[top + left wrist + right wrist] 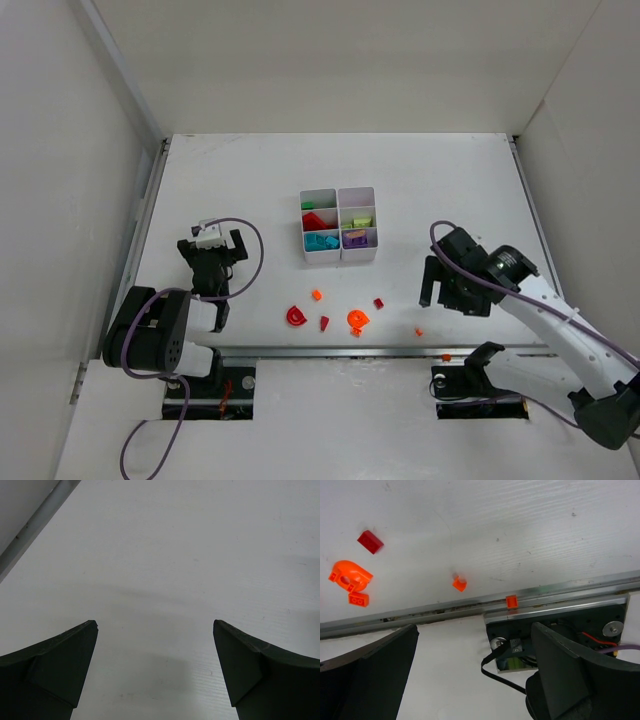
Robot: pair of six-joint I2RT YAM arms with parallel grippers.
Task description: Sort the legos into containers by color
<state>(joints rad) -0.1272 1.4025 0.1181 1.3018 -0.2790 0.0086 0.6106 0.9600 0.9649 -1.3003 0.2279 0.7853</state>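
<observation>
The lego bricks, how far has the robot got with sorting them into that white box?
Partly done: the white organiser already holds teal pieces, purple pieces and other colours. In hand: nothing; left gripper and right gripper are open, empty. Left: loose reds and oranges near the front, like the orange ring piece and red curved piece.

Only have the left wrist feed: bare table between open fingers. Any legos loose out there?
Observer: Yes. Several, e.g. a red curved piece and an orange curved piece, lie loose between the organiser and the arms.
Operator: Any near the edge?
Observer: One orange brick sits on the metal rail at the table's near edge.
Operator: Right side holding anything?
Observer: No. The right gripper is open and holds nothing.
</observation>
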